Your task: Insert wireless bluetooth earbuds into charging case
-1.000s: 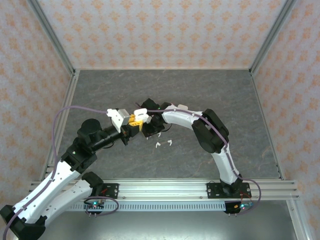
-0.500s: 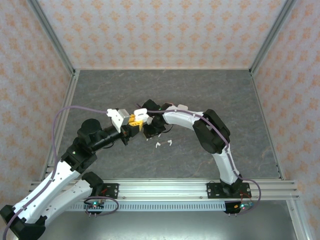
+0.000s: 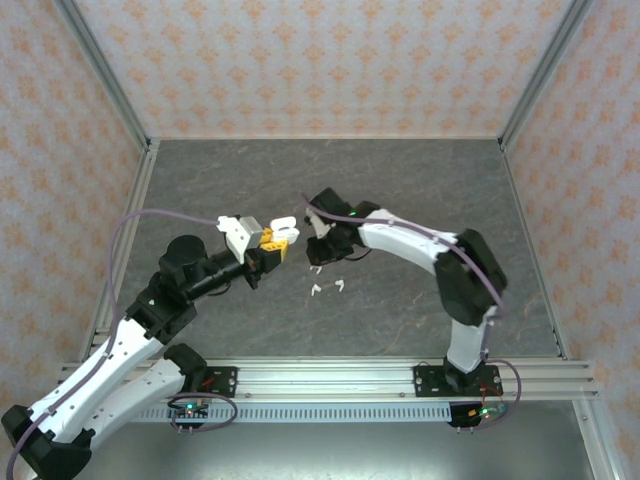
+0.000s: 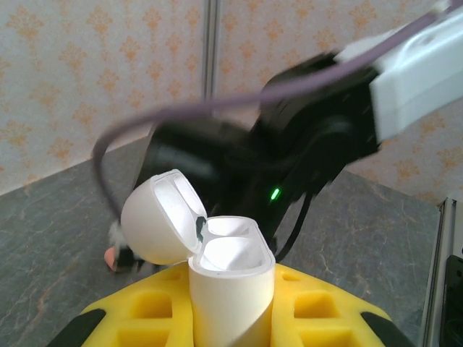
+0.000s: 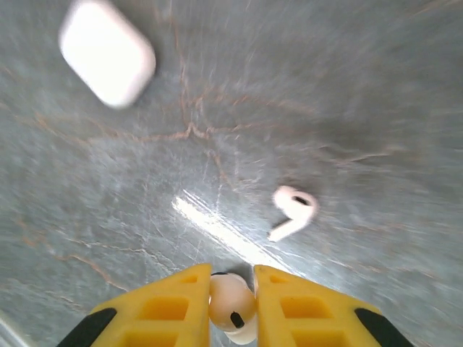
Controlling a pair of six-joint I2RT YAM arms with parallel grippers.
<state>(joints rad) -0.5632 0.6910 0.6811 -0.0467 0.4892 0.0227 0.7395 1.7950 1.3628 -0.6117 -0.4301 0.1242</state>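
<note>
My left gripper is shut on a white charging case, held upright above the table with its lid swung open. In the left wrist view the case body stands between the yellow fingers, the lid tipped left and both sockets looking empty. My right gripper, just right of the case, is shut on a white earbud pinched between its yellow fingers. Another white earbud lies on the table below it. Three loose earbuds lie near the grippers.
A closed white pebble-like case, blurred, shows in the right wrist view. The grey marbled table is fenced by metal rails and patterned walls. The right arm's black wrist and purple cable hang close behind the open case.
The right arm has swung right and drawn back from the left gripper, its jaws closing on a white earbud. The left gripper still holds the open case, nearly unmoved.
</note>
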